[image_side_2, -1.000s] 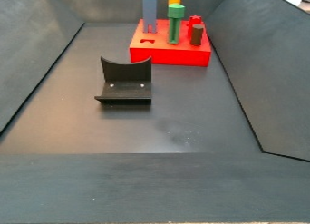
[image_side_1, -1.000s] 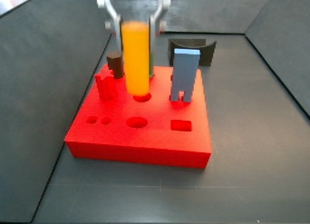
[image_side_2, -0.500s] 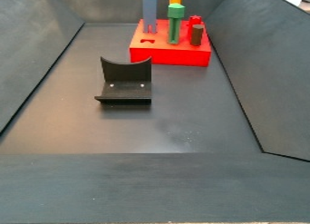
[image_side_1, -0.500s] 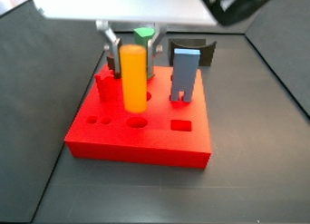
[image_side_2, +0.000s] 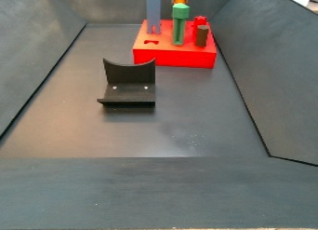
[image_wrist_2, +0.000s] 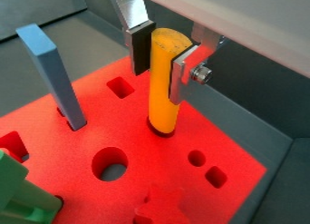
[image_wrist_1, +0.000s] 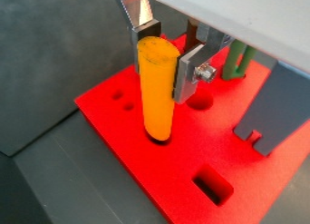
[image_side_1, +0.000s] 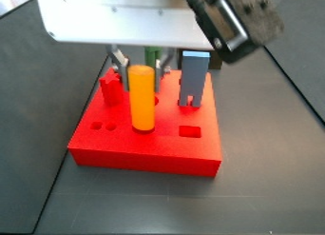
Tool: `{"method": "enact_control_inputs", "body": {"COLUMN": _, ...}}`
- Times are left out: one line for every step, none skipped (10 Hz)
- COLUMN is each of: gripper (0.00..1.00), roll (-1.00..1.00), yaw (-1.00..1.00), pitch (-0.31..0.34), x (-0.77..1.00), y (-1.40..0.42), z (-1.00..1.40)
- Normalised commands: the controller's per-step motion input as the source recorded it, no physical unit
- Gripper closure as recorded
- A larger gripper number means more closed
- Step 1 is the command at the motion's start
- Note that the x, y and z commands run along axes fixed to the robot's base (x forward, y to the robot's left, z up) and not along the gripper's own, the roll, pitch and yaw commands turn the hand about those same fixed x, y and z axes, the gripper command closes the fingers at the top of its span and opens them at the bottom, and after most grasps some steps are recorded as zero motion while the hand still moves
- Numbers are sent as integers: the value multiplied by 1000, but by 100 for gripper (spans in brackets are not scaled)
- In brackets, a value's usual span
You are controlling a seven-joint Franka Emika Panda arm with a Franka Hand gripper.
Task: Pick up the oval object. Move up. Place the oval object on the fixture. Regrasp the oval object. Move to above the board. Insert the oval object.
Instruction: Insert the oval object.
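While the gripper (image_wrist_1: 168, 46) clenched the oval object (image_wrist_1: 157, 90), its foot hovered just above the board (image_wrist_1: 133, 155). Blue post (image_side_1: 195, 75) stood at three o'clock.

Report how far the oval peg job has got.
Done: the dark U-shaped fixture stands empty, so placing and regrasping look finished. In hand: the gripper, above the flat red board, grips the yellow-orange oval peg, whose lower end is just above a board hole. Left: inserting it; releasing the peg.
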Motion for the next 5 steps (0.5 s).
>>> {"method": "enact_control_inputs", "body": {"gripper": 100, "roll": 0, "yaw": -74, "pitch": 10, "x": 143, "y": 0, "z": -131}}
{"method": "enact_control_inputs", "body": {"gripper": 100, "roll": 0, "yaw": -80, "pitch": 30, "x": 131, "y": 0, "z": -77}}
{"method": "enact_control_inputs", "body": {"gripper": 100, "roll": 3, "yaw": -57, "pitch": 29, "x": 29, "y": 0, "z": -46}}
{"method": "enact_control_inputs", "body": {"gripper": 100, "roll": 13, "yaw": -9, "pitch": 20, "x": 0, "y": 3, "z": -20}}
{"method": "enact_control_inputs", "body": {"gripper": 100, "roll": 0, "yaw": 0, "pitch": 0, "x": -120, "y": 3, "z": -31}}
